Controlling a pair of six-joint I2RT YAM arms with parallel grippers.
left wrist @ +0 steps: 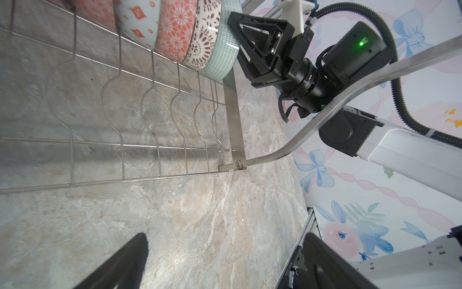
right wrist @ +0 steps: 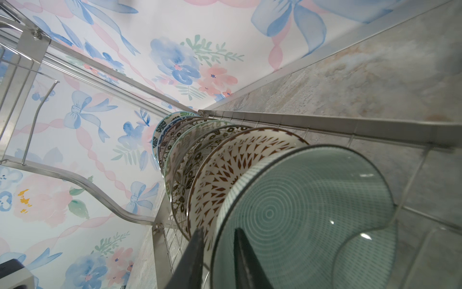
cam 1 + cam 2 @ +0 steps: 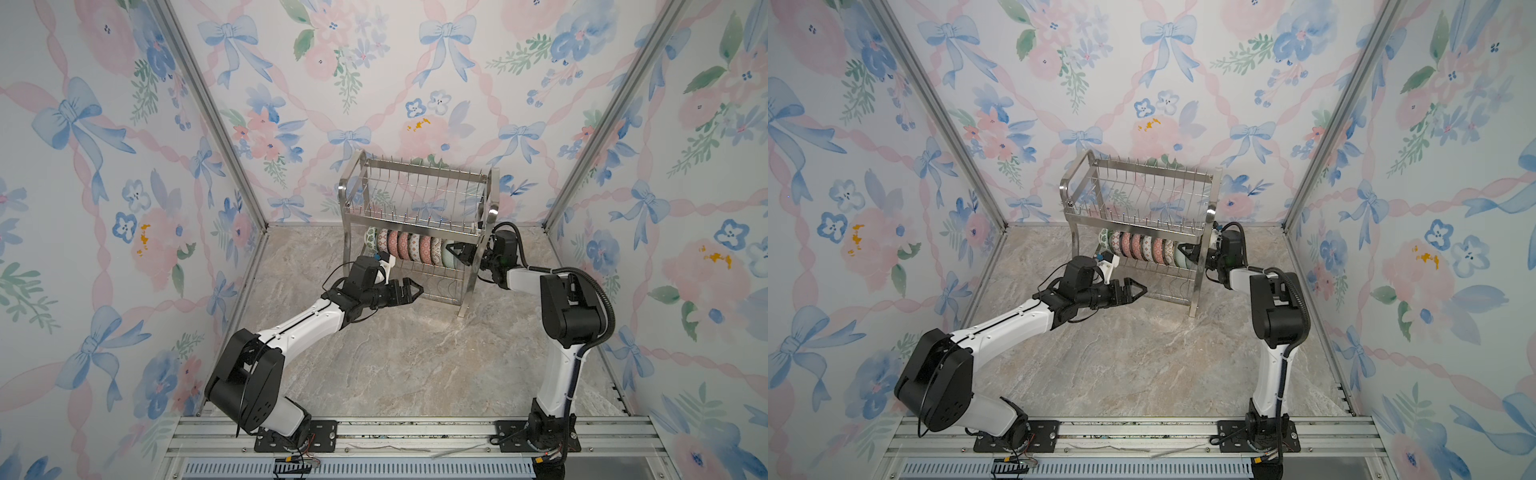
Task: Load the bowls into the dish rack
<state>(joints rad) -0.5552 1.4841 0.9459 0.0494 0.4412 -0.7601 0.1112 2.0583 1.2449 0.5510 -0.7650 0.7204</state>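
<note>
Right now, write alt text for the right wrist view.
A pale green ringed ceramic bowl stands on edge in the steel wire rack, the right gripper straddling its rim, slightly open. Patterned ceramic bowls line up behind it.

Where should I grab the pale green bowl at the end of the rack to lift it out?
Pinch the pale green bowl's rim, one finger inside, one behind, from the dish rack's right end. It stands on edge, last in the row, hollow facing that end, where the right gripper straddles it.
</note>
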